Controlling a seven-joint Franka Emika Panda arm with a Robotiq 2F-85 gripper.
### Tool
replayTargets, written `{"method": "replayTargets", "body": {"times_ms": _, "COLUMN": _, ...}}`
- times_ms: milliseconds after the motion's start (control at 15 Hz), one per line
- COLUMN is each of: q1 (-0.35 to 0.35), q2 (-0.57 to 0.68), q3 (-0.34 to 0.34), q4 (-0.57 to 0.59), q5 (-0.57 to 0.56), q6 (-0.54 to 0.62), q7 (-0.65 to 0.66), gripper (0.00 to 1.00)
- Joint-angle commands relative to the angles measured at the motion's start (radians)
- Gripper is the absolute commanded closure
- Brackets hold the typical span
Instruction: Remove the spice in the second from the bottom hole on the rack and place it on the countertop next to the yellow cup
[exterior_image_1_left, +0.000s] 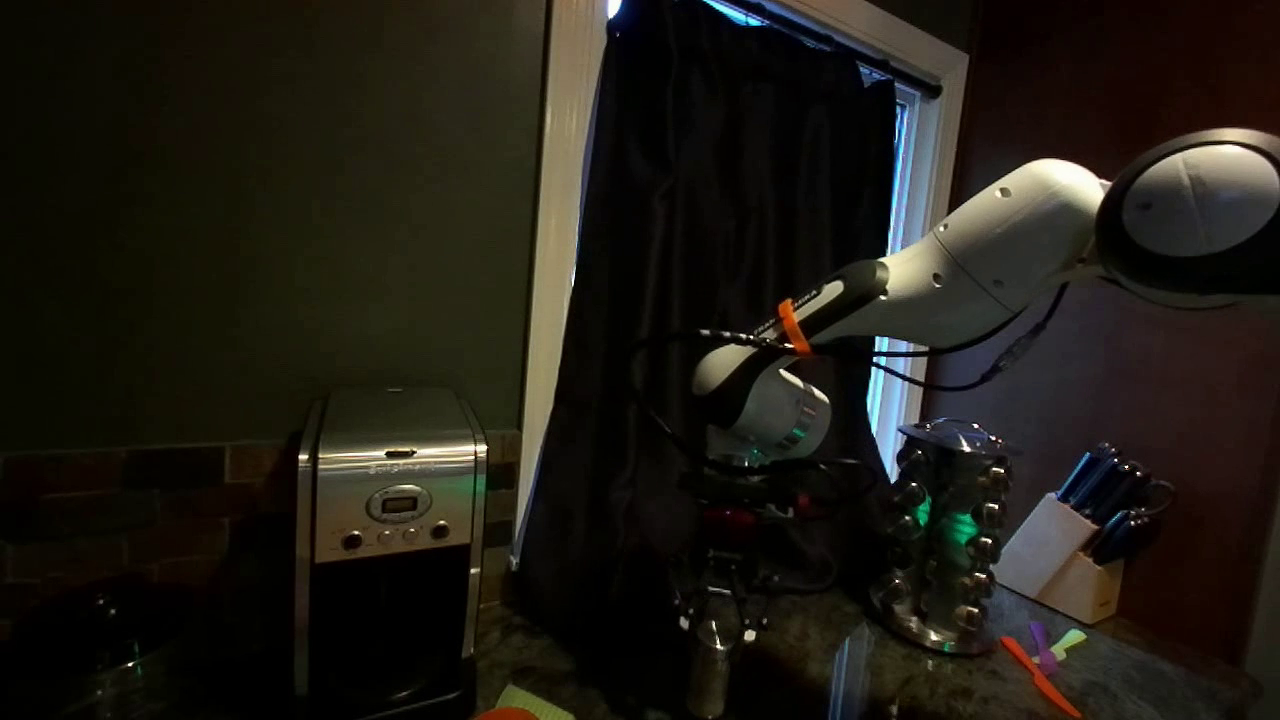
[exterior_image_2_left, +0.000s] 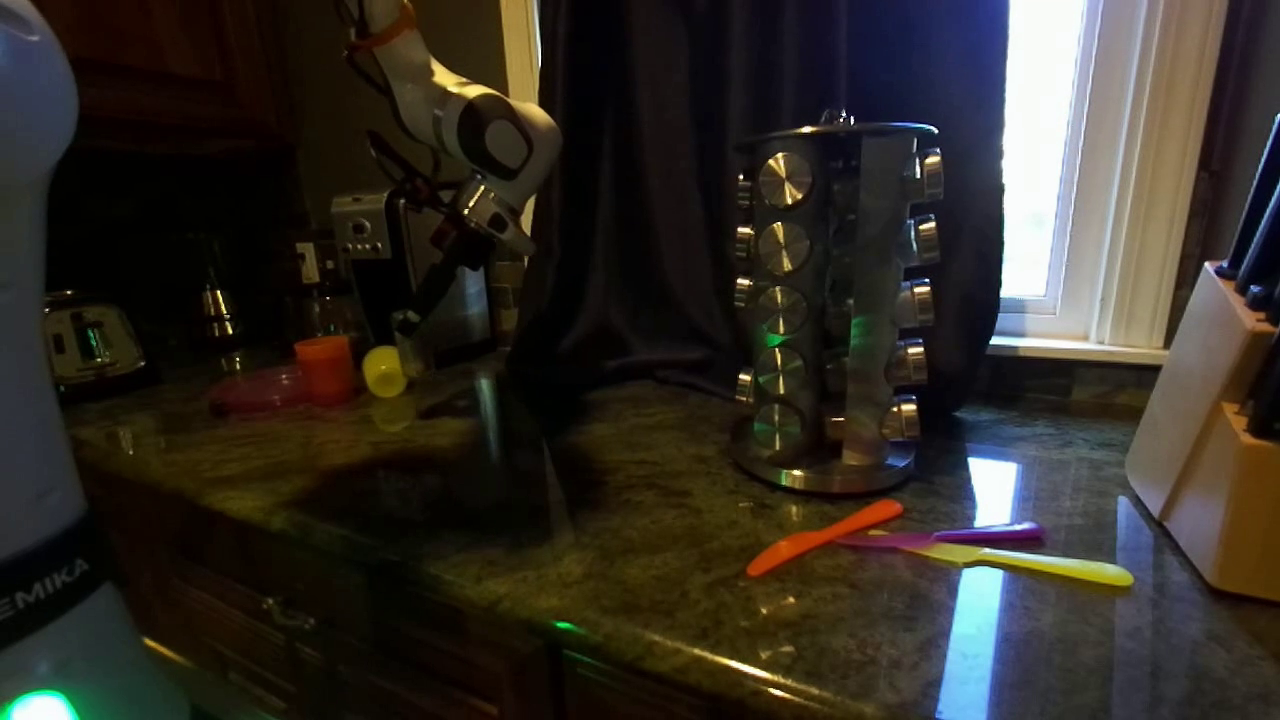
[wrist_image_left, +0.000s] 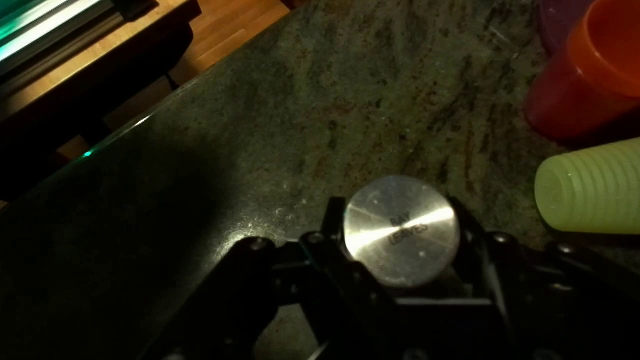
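Between countertop edge (wrist_image_left: 220, 72) and yellow cup (wrist_image_left: 590, 192): gripper (exterior_image_1_left: 718, 628) flanking jar (wrist_image_left: 400, 232).

Your Panda arm (exterior_image_1_left: 1010, 245) is stretched out, wrist (exterior_image_1_left: 775, 415) bent low; your Robotiq gripper (exterior_image_1_left: 717, 628) points downward, its fingers (wrist_image_left: 333, 217) apart.

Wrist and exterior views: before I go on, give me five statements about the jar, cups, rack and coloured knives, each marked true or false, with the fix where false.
1. The jar at the gripper has a lid reading BAY LEAVES. True.
2. The yellow cup lies on its side near the orange cup. True.
3. The orange cup lies on its side too. False: it stands upright.
4. Three coloured knives lie on the countertop near the rack. True.
5. The jar is closer to the rack than to the yellow cup. False: the yellow cup is closer.
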Motion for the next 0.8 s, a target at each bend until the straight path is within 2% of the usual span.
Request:
{"method": "replayTargets", "body": {"times_ms": 0, "q1": 0.007, "q2": 0.082, "q3": -0.003, "q4": 0.077, "q5": -0.003, "q6": -0.040, "q7": -0.018, "gripper": 0.75}}
{"method": "replayTargets", "body": {"times_ms": 733, "q1": 0.027, "q2": 0.218, "q3": -0.007, "q4": 0.175, "q5": -0.026, "q6": -0.028, "q7": -0.039, "gripper": 0.75}}
